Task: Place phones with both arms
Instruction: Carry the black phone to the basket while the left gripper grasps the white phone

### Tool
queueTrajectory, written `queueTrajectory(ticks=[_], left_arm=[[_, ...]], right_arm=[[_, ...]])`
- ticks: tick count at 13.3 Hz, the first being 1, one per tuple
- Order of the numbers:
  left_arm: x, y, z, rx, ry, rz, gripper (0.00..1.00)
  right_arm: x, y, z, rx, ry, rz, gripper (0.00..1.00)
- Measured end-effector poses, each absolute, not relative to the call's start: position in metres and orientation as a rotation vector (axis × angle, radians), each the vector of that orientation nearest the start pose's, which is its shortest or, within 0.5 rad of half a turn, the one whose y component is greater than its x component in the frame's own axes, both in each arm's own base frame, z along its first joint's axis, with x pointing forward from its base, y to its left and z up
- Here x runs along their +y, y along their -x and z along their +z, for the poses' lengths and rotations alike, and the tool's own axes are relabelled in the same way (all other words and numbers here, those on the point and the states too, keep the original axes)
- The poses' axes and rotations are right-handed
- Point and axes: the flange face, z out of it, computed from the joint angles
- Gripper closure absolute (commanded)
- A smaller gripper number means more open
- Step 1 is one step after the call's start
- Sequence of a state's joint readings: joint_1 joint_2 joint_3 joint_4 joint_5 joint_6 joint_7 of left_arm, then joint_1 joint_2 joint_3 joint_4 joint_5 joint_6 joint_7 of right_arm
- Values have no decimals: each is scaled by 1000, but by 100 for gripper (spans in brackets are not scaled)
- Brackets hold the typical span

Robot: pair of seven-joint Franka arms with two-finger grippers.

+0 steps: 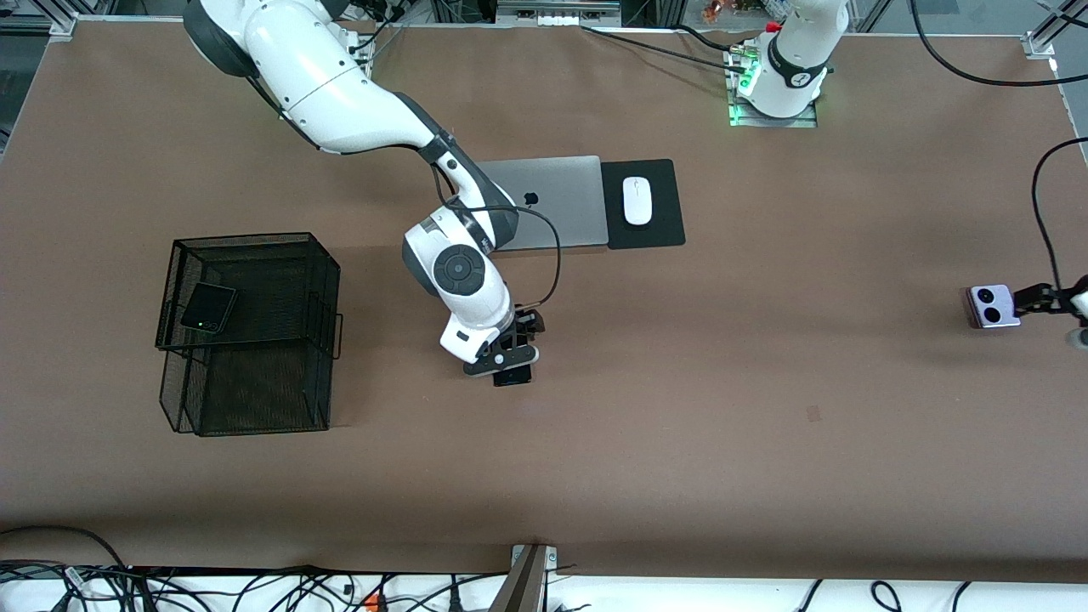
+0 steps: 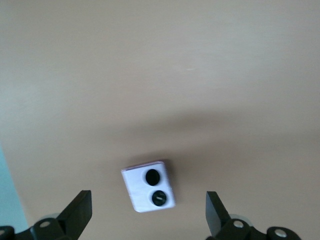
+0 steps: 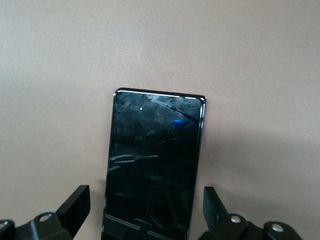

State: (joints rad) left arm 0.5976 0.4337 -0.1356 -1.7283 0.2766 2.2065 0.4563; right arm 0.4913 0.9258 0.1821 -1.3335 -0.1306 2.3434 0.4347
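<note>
**Lining up both hands over the two phones that are not yet in the basket**

I have the right hand [image 1: 507, 367] low over the middle of the tabletop [image 1: 680, 425], and under it lies the long slim black phone [image 3: 154, 165], flat on the brown surface. In the right wrist view its long axis runs straight away from the hand, and its two long edges sit between the fingers [image 3: 75, 207], which stand apart with a gap on each side. So I judge that the fingers would close across the narrow width, which is the good direction for a grasp.

The left hand [image 2: 149, 212] is at the left arm's end of the tabletop, also with fingers wide apart and nothing held. The lavender-white phone [image 1: 993, 306], with its two black lenses, lies flat between them but a little rotated against the line of the fingers, and it is not touched yet.

The small black phone [image 1: 209, 308] already rests in the upper tray of the black wire basket [image 1: 246, 331], toward the right arm's end. The right arm is clearly the nearer one to this basket, so the left arm has the longer way to carry.

The closed laptop [image 1: 552, 200] and the white mouse [image 1: 637, 201] on its black pad [image 1: 643, 204] take no part.
</note>
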Motion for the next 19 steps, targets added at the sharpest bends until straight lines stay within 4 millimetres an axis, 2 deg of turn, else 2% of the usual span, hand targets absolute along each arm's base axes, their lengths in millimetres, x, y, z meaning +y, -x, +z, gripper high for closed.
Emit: queueTrajectory(ticks=[1, 3, 5, 9, 12, 14, 15, 16, 17, 18, 19], left_arm=[[333, -579, 324, 167, 2962, 14, 0], [361, -562, 289, 106, 2975, -18, 0], [375, -549, 262, 73, 2985, -48, 0], [379, -531, 238, -1, 3031, -55, 0], [373, -524, 225, -18, 3048, -66, 0], [371, -519, 213, -27, 3056, -74, 0], [372, -516, 207, -33, 3060, -72, 0], [374, -514, 202, -40, 3063, -72, 0], [376, -513, 198, -48, 3062, -80, 0], [379, -511, 195, -57, 3060, -95, 0], [381, -509, 190, -66, 3060, -104, 0]], right_arm=[[441, -606, 185, -385, 3030, -98, 0], [443, -604, 185, -393, 3031, -100, 0], [444, -603, 184, -396, 3031, -97, 0], [443, -601, 174, -424, 3049, -95, 0], [442, -601, 168, -429, 3057, -91, 0], [442, -601, 168, -432, 3057, -92, 5], [442, -601, 168, -432, 3055, -96, 17], [443, -601, 168, -433, 3054, -103, 44], [443, -601, 168, -443, 3055, -111, 76], [443, -602, 169, -461, 3061, -124, 91], [444, -601, 171, -466, 3064, -126, 100]])
